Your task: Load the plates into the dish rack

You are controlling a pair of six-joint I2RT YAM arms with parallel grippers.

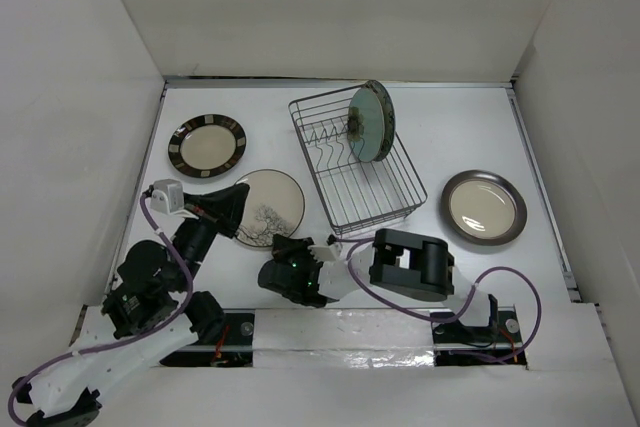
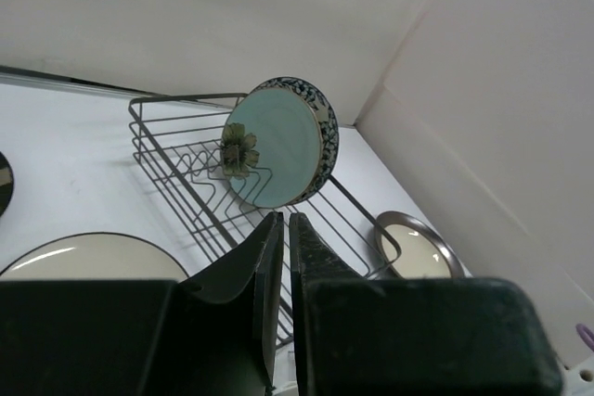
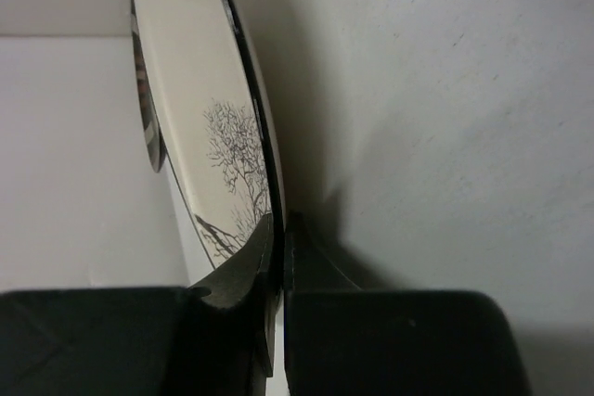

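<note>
The cream plate with the black tree drawing (image 1: 270, 205) lies left of the dish rack (image 1: 385, 209). My right gripper (image 1: 284, 245) is shut on its near rim; in the right wrist view the rim (image 3: 243, 150) runs edge-on between the fingers (image 3: 280, 238). My left gripper (image 1: 238, 199) is shut and empty high above the table, pointing toward the rack (image 2: 176, 141). A pale teal plate (image 1: 368, 123) (image 2: 274, 150) stands upright in the rack with the blue floral plate (image 2: 327, 127) behind it. The dark-striped plate (image 1: 207, 145) lies at the far left. The grey-brown rimmed plate (image 1: 484, 207) (image 2: 413, 249) lies to the right.
White walls enclose the table on the left, back and right. The rack's far half holds bare divider prongs (image 1: 360, 182). A purple cable (image 1: 520, 292) loops by the right arm's base.
</note>
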